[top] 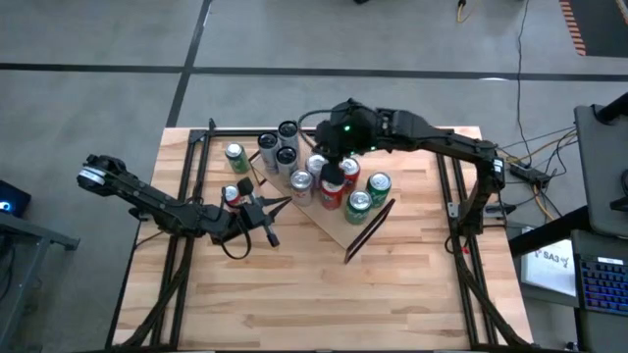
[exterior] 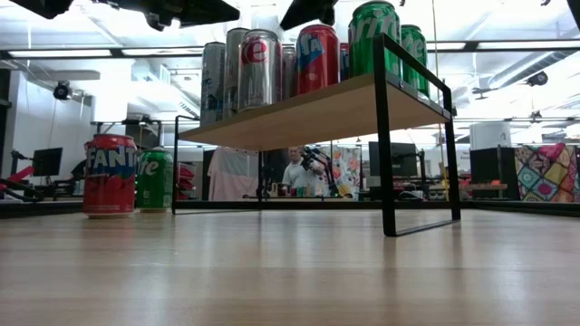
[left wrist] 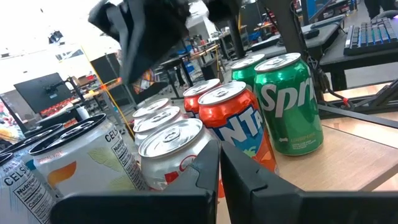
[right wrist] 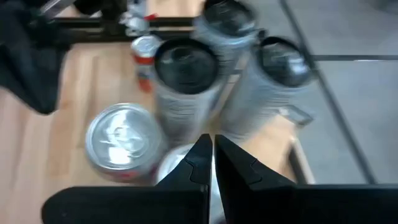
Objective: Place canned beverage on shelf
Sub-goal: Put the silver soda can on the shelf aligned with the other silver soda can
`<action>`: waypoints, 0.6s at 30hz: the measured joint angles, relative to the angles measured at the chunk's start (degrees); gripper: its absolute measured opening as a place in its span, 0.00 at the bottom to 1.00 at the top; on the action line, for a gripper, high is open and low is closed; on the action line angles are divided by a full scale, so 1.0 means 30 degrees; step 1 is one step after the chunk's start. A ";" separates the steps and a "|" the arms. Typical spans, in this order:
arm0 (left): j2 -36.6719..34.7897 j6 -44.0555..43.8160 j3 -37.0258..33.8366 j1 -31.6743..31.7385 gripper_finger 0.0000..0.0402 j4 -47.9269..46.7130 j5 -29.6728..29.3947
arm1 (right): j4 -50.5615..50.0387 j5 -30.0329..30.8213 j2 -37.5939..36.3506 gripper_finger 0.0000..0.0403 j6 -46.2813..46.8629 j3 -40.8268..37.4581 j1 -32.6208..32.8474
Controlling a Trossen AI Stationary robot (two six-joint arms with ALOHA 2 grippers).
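Shelf: the small wood shelf (top: 339, 211) is standing askew near the middle of the counter (top: 324, 294), crowded with upright cans along its far edge.
Cans on shelf: a red Fanta can (left wrist: 239, 124), a green Sprite can (left wrist: 287, 102) and a silver can (left wrist: 171, 149) are sitting nearly touching one another.
Cans off shelf: in the low view, another red Fanta can (exterior: 110, 175) and a green can (exterior: 155, 179) are waiting on the counter beside the shelf, not yet placed.
Right gripper: the right gripper (right wrist: 213, 163) is hovering over the tall grey cans (right wrist: 186, 84) at the shelf's back, jaws pressed together and carrying nothing.
Left gripper: the left gripper (left wrist: 219, 167) is raised at the shelf's near-left side, jaws likewise pressed together and empty, pointing at the packed row.
Risk, crowding: the cans are leaving little bare board, so a further can lowered among them could nudge a neighbour off the open edge.
Risk, right arm: closed jaws hanging close above the tall cans could clip a rim if the arm drops or sweeps sideways, tipping one into the row.
Risk, left arm: pushing forward with shut jaws would likely shove the silver can into the Fanta can rather than grip anything.
Risk, shelf: the light shelf on thin black frames looks easy to slide if bumped.
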 joint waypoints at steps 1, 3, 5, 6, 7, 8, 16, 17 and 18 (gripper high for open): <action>0.0000 0.0000 0.0000 0.0000 0.00 0.0000 0.0000 | -0.0170 0.0424 -0.0077 0.02 -0.0028 0.0222 -0.0081; 0.0000 -0.0037 0.0000 0.0000 0.00 0.0000 0.0000 | -0.0643 0.1439 -0.0121 0.02 -0.0202 0.0561 -0.0321; 0.0007 -0.0051 0.0000 0.0000 0.00 -0.0001 0.0007 | -0.0918 0.2202 -0.0108 0.02 -0.0330 0.0642 -0.0690; 0.0007 -0.0051 0.0000 0.0000 0.00 -0.0002 0.0007 | -0.1054 0.2307 -0.0085 0.02 -0.0395 0.0642 -0.0901; 0.0007 -0.0012 0.0000 0.0000 0.00 0.0004 0.0007 | -0.1043 0.2322 -0.0065 0.02 -0.0478 0.0622 -0.1108; -0.0004 0.0101 0.0000 -0.0003 0.00 0.0015 0.0007 | -0.1025 0.2347 -0.0063 0.02 -0.0523 0.0601 -0.1260; -0.1763 0.3123 0.0595 -0.0604 0.00 -0.0070 -0.0032 | -0.1032 0.2235 -0.1012 0.02 -0.0256 0.0609 -0.1043; -0.2123 0.3359 0.0643 -0.0612 0.00 -0.0363 -0.0029 | -0.1262 0.2152 -0.1273 0.02 0.0030 0.0618 -0.0938; -0.2472 0.3423 0.0671 -0.0612 0.00 -0.0734 -0.0029 | -0.1677 0.2145 -0.1469 0.02 0.0260 0.0627 -0.0802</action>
